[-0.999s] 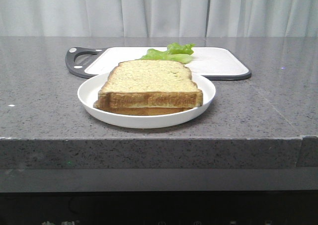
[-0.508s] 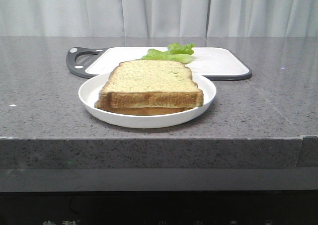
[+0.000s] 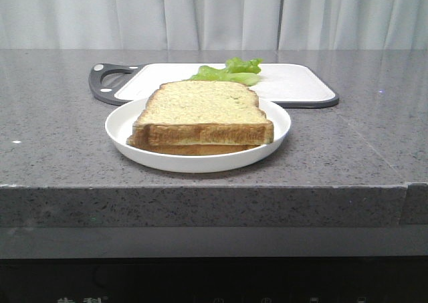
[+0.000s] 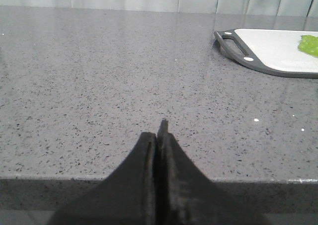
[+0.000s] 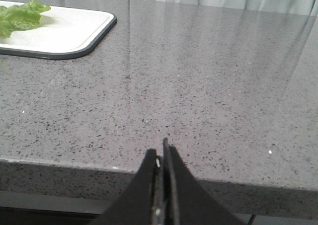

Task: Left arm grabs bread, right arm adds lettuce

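A thick slice of bread (image 3: 204,106) lies on a thinner slice in a white plate (image 3: 120,126) at the counter's middle front. The green lettuce (image 3: 227,71) lies on a white cutting board (image 3: 294,82) behind the plate. The lettuce's edge also shows in the left wrist view (image 4: 309,43) and in the right wrist view (image 5: 20,17). My left gripper (image 4: 158,130) is shut and empty, low at the counter's front edge, left of the board. My right gripper (image 5: 162,150) is shut and empty at the front edge, right of the board. Neither arm shows in the front view.
The cutting board has a dark grey rim and a handle (image 3: 107,82) at its left end, also seen in the left wrist view (image 4: 233,43). The grey speckled counter (image 3: 60,149) ends in a front edge. Pale curtains hang behind.
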You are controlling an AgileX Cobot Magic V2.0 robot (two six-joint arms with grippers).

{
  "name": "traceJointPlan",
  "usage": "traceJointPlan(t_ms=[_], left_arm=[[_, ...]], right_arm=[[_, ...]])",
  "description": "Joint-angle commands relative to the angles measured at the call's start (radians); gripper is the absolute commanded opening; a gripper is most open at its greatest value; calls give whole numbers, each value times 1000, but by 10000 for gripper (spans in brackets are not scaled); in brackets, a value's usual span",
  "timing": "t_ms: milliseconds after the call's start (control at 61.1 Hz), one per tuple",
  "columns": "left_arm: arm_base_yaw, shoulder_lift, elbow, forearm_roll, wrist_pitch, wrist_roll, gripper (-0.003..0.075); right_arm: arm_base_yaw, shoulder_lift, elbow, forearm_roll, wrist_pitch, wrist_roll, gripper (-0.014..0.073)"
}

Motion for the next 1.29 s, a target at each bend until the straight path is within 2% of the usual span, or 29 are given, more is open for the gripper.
traceJointPlan(t_ms=[0, 540, 655, 753, 884, 1097, 1277], left_arm=[[0, -17, 4, -2, -85, -11, -19], [0, -17, 4, -41, -101, -11, -20], [0, -16, -29, -48, -144, -11, -20], [0, 6, -110, -45, -106, -11, -20], [0, 105, -253, -34, -28, -11, -20], [0, 356, -430, -12, -32, -11, -20], [0, 493, -491, -12, -37, -11, -20]], right_arm=[[-8, -18, -4, 1, -85, -4, -57], [-8, -18, -7, 1, -106, -4, -57], [-8, -18, -47, 1, -93, -4, -57], [-8, -11, -126, -4, -47, -5, -57], [-8, 61, -256, -9, 18, -5, -57], [-8, 289, -433, -10, 50, -5, -57], [-8, 425, -508, -10, 43, -5, -57]])
